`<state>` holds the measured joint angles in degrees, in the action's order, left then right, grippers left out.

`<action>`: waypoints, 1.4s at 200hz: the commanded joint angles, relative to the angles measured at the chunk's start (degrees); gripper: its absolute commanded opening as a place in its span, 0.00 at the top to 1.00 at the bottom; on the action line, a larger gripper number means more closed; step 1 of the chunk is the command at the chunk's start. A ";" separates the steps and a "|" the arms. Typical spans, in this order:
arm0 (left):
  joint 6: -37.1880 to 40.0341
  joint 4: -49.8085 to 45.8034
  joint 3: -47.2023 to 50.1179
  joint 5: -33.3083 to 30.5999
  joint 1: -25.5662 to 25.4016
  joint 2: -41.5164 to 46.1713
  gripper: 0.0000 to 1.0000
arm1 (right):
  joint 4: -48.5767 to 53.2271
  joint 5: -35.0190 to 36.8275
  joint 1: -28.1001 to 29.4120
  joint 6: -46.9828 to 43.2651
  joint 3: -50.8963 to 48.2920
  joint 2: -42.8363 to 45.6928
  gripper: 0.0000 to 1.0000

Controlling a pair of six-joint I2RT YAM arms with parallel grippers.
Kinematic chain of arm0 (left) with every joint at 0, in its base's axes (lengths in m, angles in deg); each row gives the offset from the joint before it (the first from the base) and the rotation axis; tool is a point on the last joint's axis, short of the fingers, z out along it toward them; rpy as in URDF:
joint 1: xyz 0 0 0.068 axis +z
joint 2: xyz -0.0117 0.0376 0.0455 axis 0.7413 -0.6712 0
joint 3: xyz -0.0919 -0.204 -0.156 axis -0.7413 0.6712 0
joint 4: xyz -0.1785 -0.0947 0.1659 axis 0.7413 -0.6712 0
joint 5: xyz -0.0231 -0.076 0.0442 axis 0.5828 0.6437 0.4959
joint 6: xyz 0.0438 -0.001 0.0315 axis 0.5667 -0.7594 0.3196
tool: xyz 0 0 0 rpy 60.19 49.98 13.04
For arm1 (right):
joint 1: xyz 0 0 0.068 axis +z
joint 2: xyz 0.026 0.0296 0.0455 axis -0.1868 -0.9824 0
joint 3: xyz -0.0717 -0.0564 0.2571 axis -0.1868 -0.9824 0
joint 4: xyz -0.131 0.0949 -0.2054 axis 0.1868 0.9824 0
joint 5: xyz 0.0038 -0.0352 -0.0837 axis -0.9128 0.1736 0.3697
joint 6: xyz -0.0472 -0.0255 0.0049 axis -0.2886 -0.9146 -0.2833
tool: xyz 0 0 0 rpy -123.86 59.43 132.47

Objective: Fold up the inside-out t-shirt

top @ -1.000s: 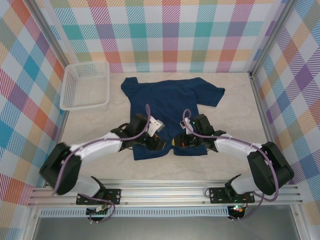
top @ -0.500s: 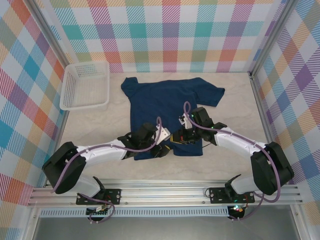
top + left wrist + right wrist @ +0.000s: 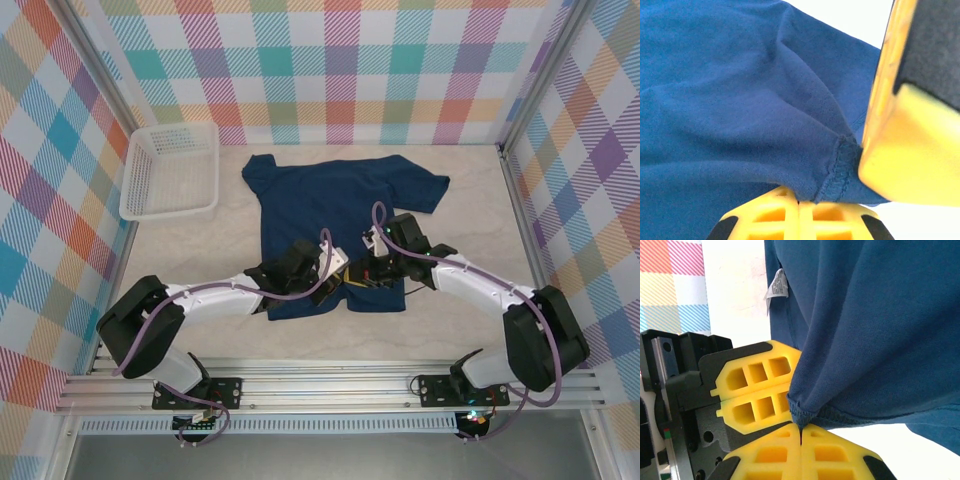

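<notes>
The inside-out t-shirt [image 3: 330,195] is dark navy and lies spread on the table, sleeves at the far side and hem towards the arms. Both grippers meet at the middle of the near hem. My left gripper [image 3: 340,275] is shut on a pinch of stitched hem [image 3: 840,172], its yellow fingertips closed together [image 3: 799,201]. My right gripper [image 3: 361,274] is shut on the hem edge right beside it [image 3: 801,429], with navy cloth [image 3: 880,315] draping up from the pinch. The left gripper's yellow fingers [image 3: 755,390] sit close against the right one. A white label [image 3: 776,287] hangs on the cloth.
A white mesh basket [image 3: 172,170] stands at the far left of the table. Checked walls close in the back and both sides. Pale bare tabletop [image 3: 470,250] lies to the right of the shirt and along the near edge.
The left gripper has slid right along the hem to the right gripper and closed on the cloth. The right gripper has kept its grip and shifted slightly back.
</notes>
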<state>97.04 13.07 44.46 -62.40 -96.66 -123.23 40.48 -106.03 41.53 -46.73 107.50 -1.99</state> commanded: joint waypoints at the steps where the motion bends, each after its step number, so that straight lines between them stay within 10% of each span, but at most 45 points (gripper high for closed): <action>1: -4.31 -0.98 -2.10 1.94 1.12 2.09 1.00 | 5.13 5.07 -0.18 -2.86 0.79 4.01 0.85; 16: -8.59 -4.55 -3.72 4.66 2.35 3.32 1.00 | 3.08 8.68 0.93 -7.28 -2.57 9.07 0.65; 44: -13.58 -11.35 -6.87 9.59 4.67 5.02 1.00 | -17.64 14.81 7.82 -10.83 -18.58 17.91 0.56; 164: -23.97 -30.18 -18.90 16.98 10.48 5.97 1.00 | -59.73 45.52 22.48 -37.03 -21.11 -7.11 0.84; 280: -23.67 -36.55 -26.44 23.92 13.64 6.20 1.00 | -60.66 58.37 19.64 -37.20 -9.00 -22.74 0.87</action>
<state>71.49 -20.68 19.94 -40.57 -83.52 -117.57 -21.16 -52.52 62.47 -85.75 95.85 -24.70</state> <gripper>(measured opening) 0.052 0.139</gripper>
